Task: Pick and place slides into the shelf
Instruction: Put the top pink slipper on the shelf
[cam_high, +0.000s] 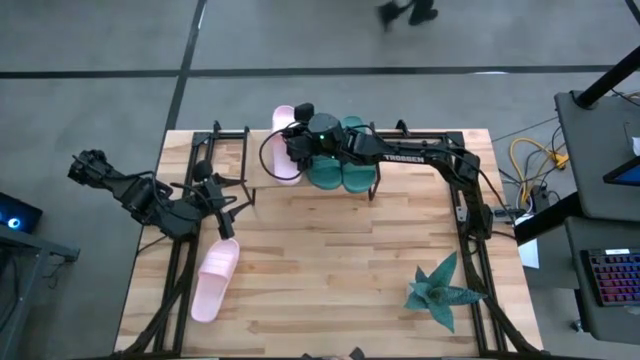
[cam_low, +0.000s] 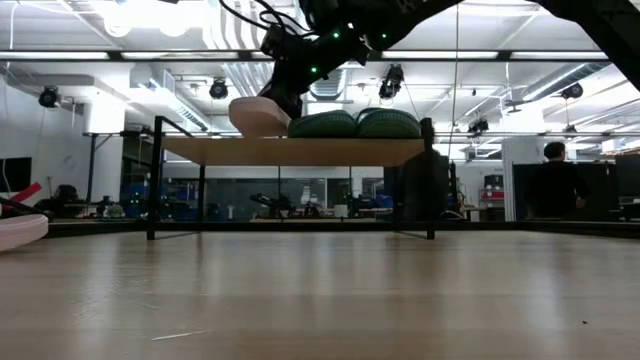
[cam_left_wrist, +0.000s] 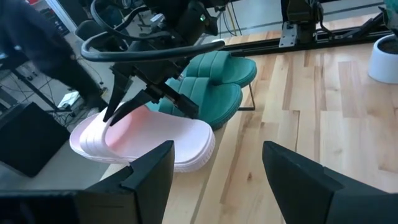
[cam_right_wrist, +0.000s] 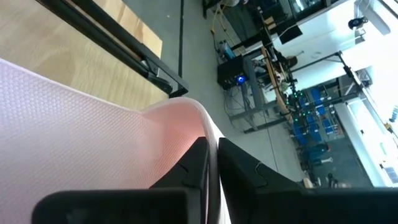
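Note:
The shelf (cam_high: 262, 176) stands at the table's far edge, its board (cam_low: 290, 151) on black legs. Two dark teal slides (cam_high: 340, 172) (cam_low: 355, 124) lie side by side on it. A pale pink slide (cam_high: 284, 150) (cam_low: 256, 115) (cam_left_wrist: 149, 140) is at the board's left end, next to them, with my right gripper (cam_right_wrist: 212, 152) shut on it. A second pink slide (cam_high: 214, 280) (cam_low: 18, 230) lies sole-down on the table's near left. My left gripper (cam_left_wrist: 217, 177) (cam_high: 222, 205) hovers open at the left, above the table, with nothing between its fingers. My right gripper pinches the pink slide's strap at its edge (cam_right_wrist: 198, 124) between its two fingers, the thin pink wall running up between them. It reaches in from the table's right, slanting slightly down. The slide sits on the shelf's board with its left end a little raised (cam_low: 240, 108).
A spiky teal plant (cam_high: 441, 290) stands at the table's near right. Black frame rails (cam_high: 475, 250) run along both sides of the table. Bare wood lies between the shelf and the near edge. A person (cam_low: 553, 185) stands in the room beyond.

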